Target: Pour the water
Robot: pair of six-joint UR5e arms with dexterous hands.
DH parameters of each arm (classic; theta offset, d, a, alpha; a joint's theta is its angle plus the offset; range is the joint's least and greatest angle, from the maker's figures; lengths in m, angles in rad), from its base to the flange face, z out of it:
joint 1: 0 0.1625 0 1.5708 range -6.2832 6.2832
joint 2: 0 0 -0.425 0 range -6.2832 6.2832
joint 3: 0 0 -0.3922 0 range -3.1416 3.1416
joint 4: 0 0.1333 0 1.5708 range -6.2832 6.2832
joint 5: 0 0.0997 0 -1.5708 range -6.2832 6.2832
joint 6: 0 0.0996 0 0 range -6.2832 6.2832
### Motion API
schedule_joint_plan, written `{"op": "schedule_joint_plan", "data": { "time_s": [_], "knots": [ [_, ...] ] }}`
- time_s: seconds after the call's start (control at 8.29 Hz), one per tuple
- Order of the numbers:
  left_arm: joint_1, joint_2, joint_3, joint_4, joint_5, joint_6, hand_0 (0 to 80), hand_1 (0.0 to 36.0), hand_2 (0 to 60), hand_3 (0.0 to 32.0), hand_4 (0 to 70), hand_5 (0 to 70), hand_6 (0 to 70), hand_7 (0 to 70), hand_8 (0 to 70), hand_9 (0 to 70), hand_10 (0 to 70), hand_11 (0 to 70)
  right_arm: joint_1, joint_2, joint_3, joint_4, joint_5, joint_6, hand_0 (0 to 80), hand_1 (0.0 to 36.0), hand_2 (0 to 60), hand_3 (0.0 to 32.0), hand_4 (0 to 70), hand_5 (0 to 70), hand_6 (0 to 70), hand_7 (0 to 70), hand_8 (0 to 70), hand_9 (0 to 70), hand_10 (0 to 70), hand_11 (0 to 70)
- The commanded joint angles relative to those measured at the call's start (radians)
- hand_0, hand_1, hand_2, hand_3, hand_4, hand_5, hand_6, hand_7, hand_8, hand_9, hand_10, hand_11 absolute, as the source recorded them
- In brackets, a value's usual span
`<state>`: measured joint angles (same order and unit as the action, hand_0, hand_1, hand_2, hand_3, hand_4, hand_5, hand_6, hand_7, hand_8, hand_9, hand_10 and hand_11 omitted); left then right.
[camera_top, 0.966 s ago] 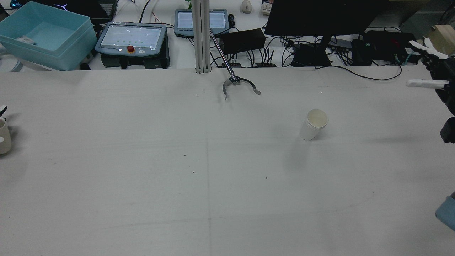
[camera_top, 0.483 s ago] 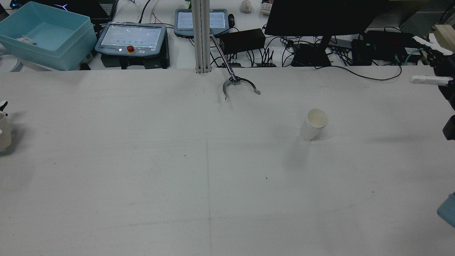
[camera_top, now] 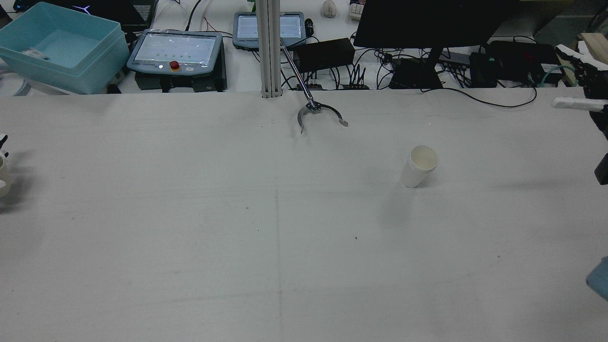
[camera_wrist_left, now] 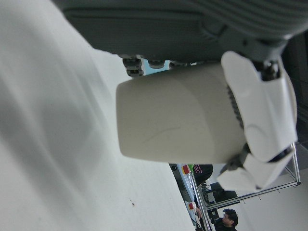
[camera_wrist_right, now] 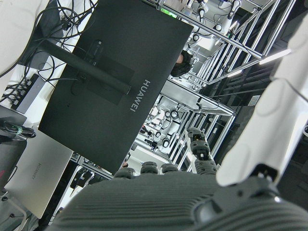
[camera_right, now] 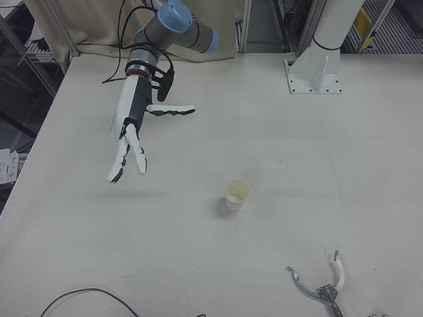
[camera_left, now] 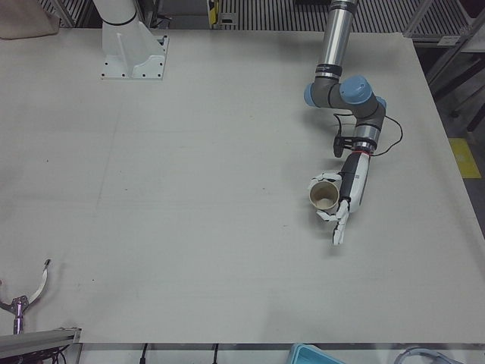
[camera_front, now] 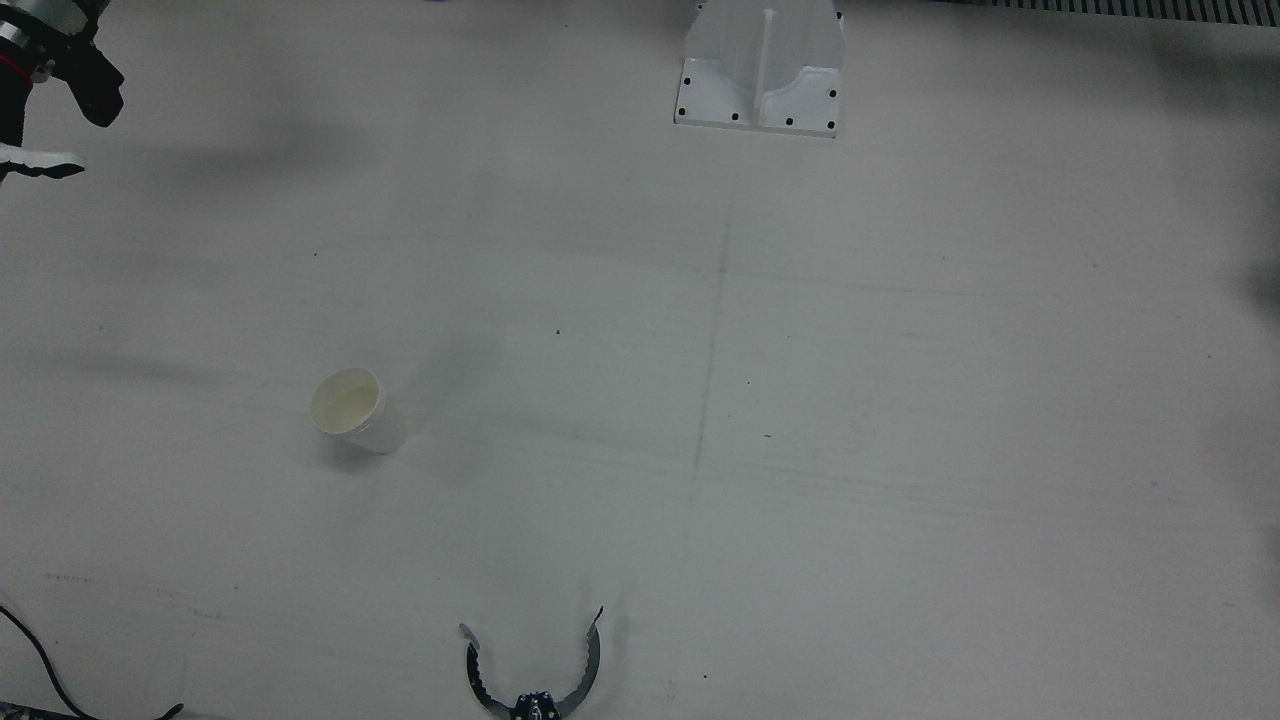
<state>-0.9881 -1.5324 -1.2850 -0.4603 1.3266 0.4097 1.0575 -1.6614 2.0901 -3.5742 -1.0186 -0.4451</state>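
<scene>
In the left-front view, right of centre, we see our left robot hand (camera_left: 341, 211) wrapped around a cup (camera_left: 324, 196), held upright just above the surface (camera_left: 189, 189); its wrist camera shows fingers (camera_wrist_left: 262, 113) pressed on the cup's wall. In the right-front view, upper left, our right robot hand (camera_right: 129, 142) hangs empty, fingers spread wide. A second white cup (camera_right: 236, 195) stands alone near centre, well apart from both hands.
</scene>
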Motion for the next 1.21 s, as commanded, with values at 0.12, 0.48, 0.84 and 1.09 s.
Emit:
{"op": "schedule_joint_plan", "data": {
  "time_s": [0.12,0.48,0.84,1.09],
  "knots": [
    [-0.003,0.025,0.0,-0.009,0.0,-0.023,48.5,36.0,60.0,0.0,16.6,64.3,2.3,5.6,1.4,3.3,5.1,10.8,0.006,0.0,0.021,-0.003,-0.002,-0.001,46.4,8.9,0.0,0.0,5.8,2.4,1.0,0.3,1.8,1.4,0.0,0.0],
    [-0.004,0.04,-0.002,-0.031,-0.012,-0.046,37.4,36.0,60.0,0.0,21.5,56.2,1.2,4.6,0.6,2.4,4.3,8.6,0.013,-0.001,0.028,-0.003,-0.002,-0.001,46.5,9.1,0.0,0.0,5.7,2.7,0.9,0.5,1.9,1.4,0.0,0.0],
    [-0.004,0.057,-0.014,-0.031,-0.075,-0.097,30.5,36.0,60.0,0.0,26.7,51.7,1.0,4.6,0.9,2.5,4.6,8.8,0.003,-0.003,0.013,0.0,-0.002,-0.003,46.3,9.0,0.0,0.0,5.7,2.6,1.0,0.4,1.8,1.4,0.0,0.0],
    [-0.004,0.066,-0.078,-0.031,-0.098,-0.098,35.4,36.0,60.0,0.0,26.7,53.1,1.4,5.1,1.0,2.6,4.6,8.8,-0.013,0.055,-0.158,0.05,0.035,-0.003,46.4,9.1,0.0,0.0,6.0,2.2,1.2,0.4,1.9,1.8,0.0,0.4]
  ]
}}
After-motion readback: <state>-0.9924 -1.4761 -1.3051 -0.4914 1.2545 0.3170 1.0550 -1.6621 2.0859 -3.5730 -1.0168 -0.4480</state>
